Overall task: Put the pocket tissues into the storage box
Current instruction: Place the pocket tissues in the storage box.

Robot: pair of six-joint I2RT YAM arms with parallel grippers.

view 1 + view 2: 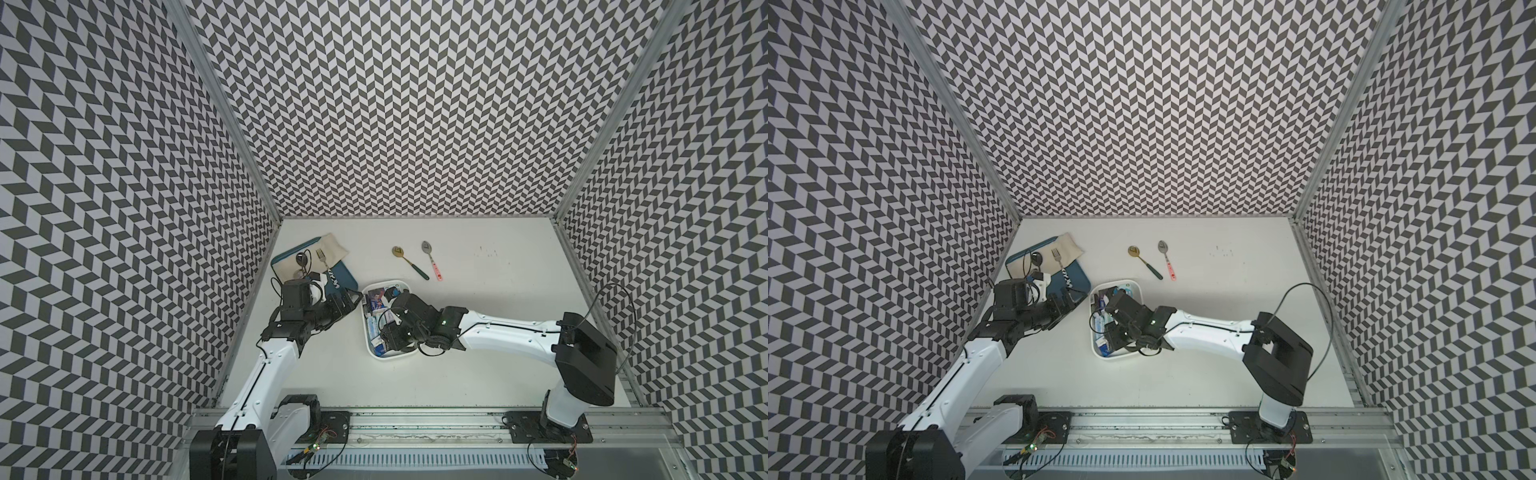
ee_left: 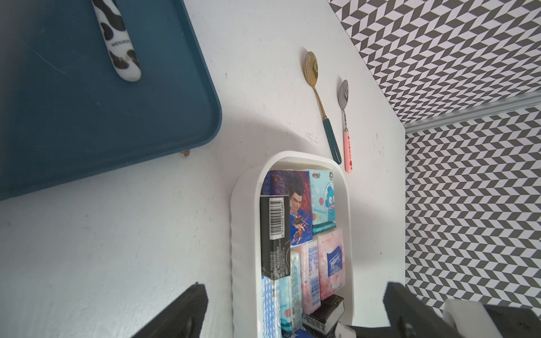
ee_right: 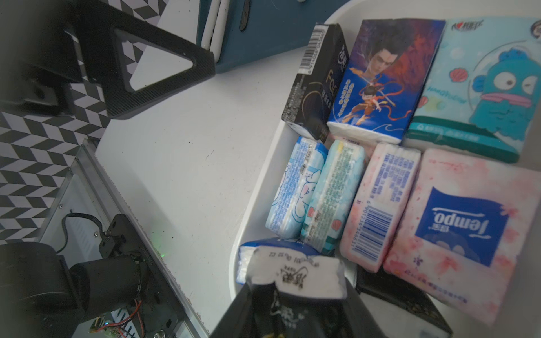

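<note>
Fingers of the right gripper [image 3: 294,319] pinch a black tissue packet [image 3: 295,273] over the storage box [image 3: 254,187], so lower it flat into the space just beneath them before spreading.

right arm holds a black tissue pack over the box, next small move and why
Probably lower the right gripper a little and let go: its black pack hangs over the near end of the box, where some floor looks bare beside the packs already inside.

One storage box [image 2: 246,234]; about ten pocket tissues [image 3: 462,222] visible inside. Two spoons [image 1: 411,264] on the table [image 1: 478,332] beyond the right gripper [image 3: 295,288].
</note>
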